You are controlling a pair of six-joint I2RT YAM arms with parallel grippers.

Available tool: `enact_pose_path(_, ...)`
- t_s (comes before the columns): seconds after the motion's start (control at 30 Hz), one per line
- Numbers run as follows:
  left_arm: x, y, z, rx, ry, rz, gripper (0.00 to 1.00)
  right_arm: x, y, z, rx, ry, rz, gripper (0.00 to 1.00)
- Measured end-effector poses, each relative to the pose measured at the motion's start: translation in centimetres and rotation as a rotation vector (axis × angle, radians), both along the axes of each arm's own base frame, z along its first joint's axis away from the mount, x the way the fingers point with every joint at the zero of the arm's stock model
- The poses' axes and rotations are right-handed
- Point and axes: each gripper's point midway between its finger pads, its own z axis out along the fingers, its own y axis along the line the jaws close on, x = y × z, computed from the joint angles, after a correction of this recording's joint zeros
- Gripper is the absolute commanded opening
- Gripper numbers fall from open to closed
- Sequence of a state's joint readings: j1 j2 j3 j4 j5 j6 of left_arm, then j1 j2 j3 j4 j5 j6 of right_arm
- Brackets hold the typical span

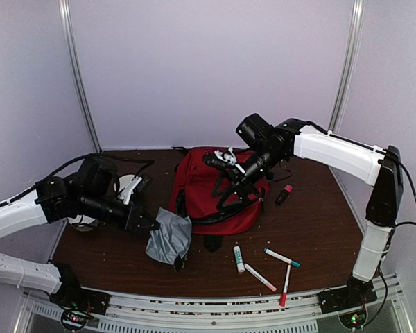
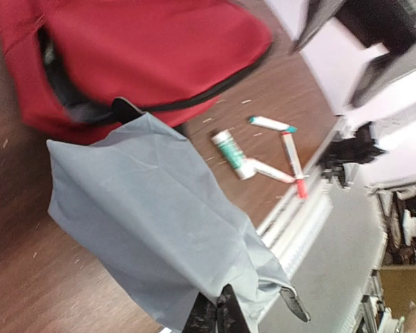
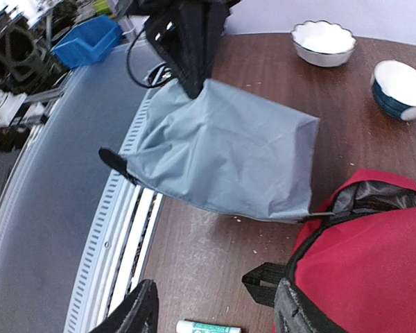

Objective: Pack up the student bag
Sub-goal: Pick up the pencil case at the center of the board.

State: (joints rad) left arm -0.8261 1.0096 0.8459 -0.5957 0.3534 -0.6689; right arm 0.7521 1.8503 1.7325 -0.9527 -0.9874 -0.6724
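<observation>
Roughly centre of the bench [image 1: 312, 229], toward the back wall: student bag [image 1: 225, 208], red, lying with its black-trimmed mouth agape on the side facing the left arm; grey lining shows inside it in the right wrist view.

Left hand [image 2: 218, 316] clamped tight on one corner of a grey pouch [image 2: 145, 222]; pouch hangs slack from the pinch, just beside the bag's open mouth, its far edge touching or nearly touching the red fabric; cannot tell whether its lower edge rests on the bench.

Right hand [image 3: 211, 316] hovers over the bag, fingers partly open, nothing between them.

In front of the bag, nearer the arm bases: a green-and-white glue stick [image 1: 238, 258] and three markers [image 1: 282, 258], one teal-capped, two red-capped; loosely clustered, apart from the bag.

A pink highlighter [image 1: 283, 194] lies to the bag's right, near but not touching.

Behind the left arm: a white bowl [image 3: 324, 43] and a blue bowl [image 3: 400, 89], upright, side by side, well apart from the bag.
</observation>
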Motion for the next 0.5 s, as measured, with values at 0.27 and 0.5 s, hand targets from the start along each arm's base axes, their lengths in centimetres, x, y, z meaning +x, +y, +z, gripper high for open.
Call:
enact_pose_path(0.27, -0.5, -3.1, 6.1, -0.131, -0.076, -0.182, 0.00, -3.3, -1.9, 2.1, 0.045, -0.143, 0.126, 0.57)
enact_pose_path(0.5, -0.9, -4.5, 5.9, -0.166, -0.014, -0.264, 0.00, -7.1, -2.6, 2.2, 0.061, -0.341, 0.141, 0.61)
